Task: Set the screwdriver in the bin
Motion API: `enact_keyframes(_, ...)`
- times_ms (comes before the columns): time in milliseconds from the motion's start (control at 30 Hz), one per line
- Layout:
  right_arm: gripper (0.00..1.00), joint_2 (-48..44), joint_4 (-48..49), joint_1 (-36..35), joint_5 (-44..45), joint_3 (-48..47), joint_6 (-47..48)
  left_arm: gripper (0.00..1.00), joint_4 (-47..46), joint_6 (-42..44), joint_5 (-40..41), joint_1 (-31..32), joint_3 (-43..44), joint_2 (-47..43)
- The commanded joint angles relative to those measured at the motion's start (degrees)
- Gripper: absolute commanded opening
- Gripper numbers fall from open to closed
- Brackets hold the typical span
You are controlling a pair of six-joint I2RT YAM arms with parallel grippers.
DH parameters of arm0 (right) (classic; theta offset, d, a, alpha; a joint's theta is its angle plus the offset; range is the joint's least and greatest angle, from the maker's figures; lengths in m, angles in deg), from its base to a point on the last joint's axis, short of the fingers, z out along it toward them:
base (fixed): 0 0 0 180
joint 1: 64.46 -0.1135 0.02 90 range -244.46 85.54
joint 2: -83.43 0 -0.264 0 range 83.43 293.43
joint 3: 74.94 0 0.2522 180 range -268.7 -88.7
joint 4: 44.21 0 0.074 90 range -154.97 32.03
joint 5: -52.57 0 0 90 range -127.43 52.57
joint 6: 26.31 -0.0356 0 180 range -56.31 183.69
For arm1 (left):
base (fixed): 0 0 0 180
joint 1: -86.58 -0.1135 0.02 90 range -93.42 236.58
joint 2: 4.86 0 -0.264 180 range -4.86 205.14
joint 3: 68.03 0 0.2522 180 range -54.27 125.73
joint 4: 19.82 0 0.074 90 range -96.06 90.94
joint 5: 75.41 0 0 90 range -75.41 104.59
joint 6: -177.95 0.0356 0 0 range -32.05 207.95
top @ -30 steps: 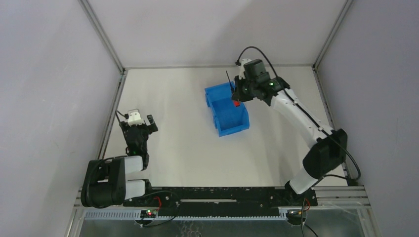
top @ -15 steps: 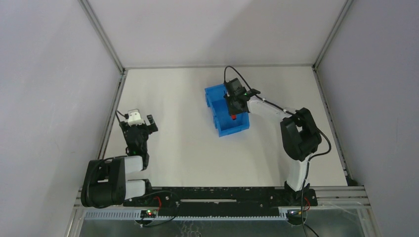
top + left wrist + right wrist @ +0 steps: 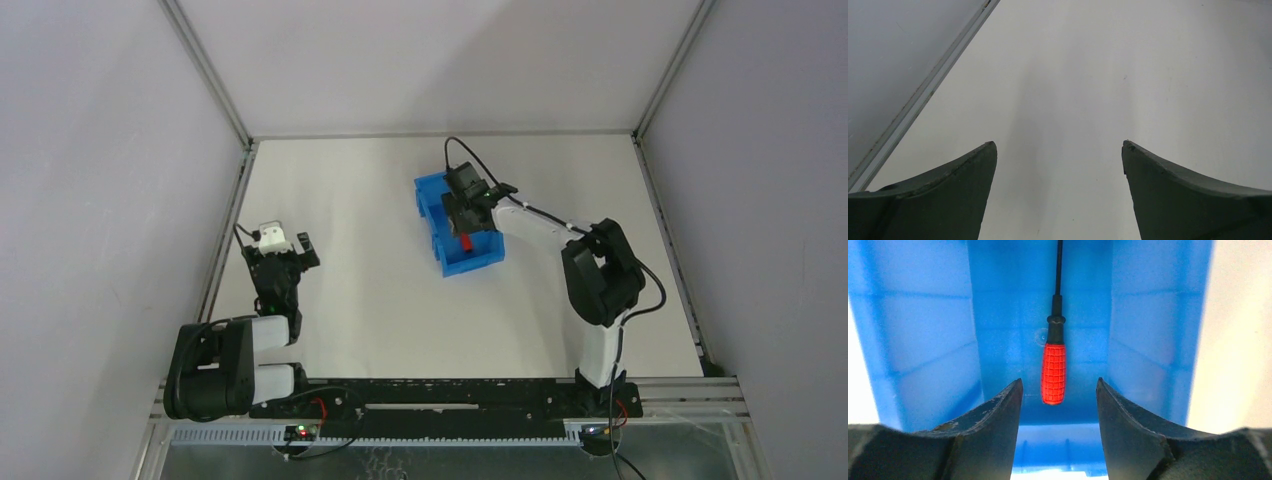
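The blue bin [image 3: 455,262] stands at the middle back of the table. In the right wrist view the screwdriver [image 3: 1054,372], red handle toward the camera and black shaft pointing away, lies inside the bin [image 3: 923,340] on its floor. My right gripper [image 3: 1059,380] hangs over the bin with its fingers spread on either side of the handle, not touching it. From above, the right gripper [image 3: 463,222] covers the bin's middle and a bit of the red screwdriver [image 3: 467,243] shows below it. My left gripper [image 3: 285,250] rests open at the left, nothing between its fingers [image 3: 973,170].
Grey walls with metal frame rails [image 3: 225,215] bound the white table on three sides. The left wrist view shows bare table and the left rail [image 3: 923,95]. The right arm's elbow [image 3: 600,270] stands right of the bin.
The right gripper came from the bin's far rim down over its inside and opened. The screwdriver left its fingers and now lies in the bin. The left arm has not moved.
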Motion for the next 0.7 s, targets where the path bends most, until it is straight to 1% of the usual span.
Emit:
enact_keyframes(0, 0.64, -7.63, -1.9, -0.51, 3.65, -3.98, -1.24, 1.0, -4.29, 1.1, 0.31, 0.21, 2.5, -0.81)
enact_keyframes(167, 0.71, -12.7, -3.79, -0.02, 9.12, -3.99, 1.03, 1.0, -4.29, 1.1, 0.3, 0.23, 2.52, -0.81)
enact_keyframes(267, 0.78, -15.66, -5.42, 2.61, 11.91, -3.14, 1.99, 1.0, -4.29, 1.1, 0.26, 0.19, 2.51, -0.81)
enact_keyframes(333, 0.87, -18.12, -5.99, 5.68, 11.89, -1.68, 2.27, 1.0, -4.29, 1.11, 0.28, 0.22, 2.5, -0.81)
enact_keyframes(367, 0.96, -19.42, -5.86, 7.37, 11.58, -0.65, 2.34, 1.0, -4.29, 1.1, 0.27, 0.23, 2.52, -0.81)
enact_keyframes(400, 0.99, -21.32, -5.6, 9.4, 11.24, 0.43, 2.47, 1.0, -4.29, 1.1, 0.24, 0.22, 2.57, -0.82)
enact_keyframes(533, 1.0, -25.98, -3.76, 18.23, 8.05, 4.81, 4.31, 1.0, -4.29, 1.1, 0.32, 0.23, 2.5, -0.83)
enact_keyframes(567, 1.0, -26.82, -3.23, 21.43, 7.15, 5.69, 4.55, 1.0, -4.29, 1.1, 0.31, 0.23, 2.56, -0.84)
enact_keyframes(667, 1.0, -28.74, -2.42, 27.79, 3.01, 7.44, 5.25, 1.0, -4.29, 1.1, 0.33, 0.22, 2.52, -0.81)
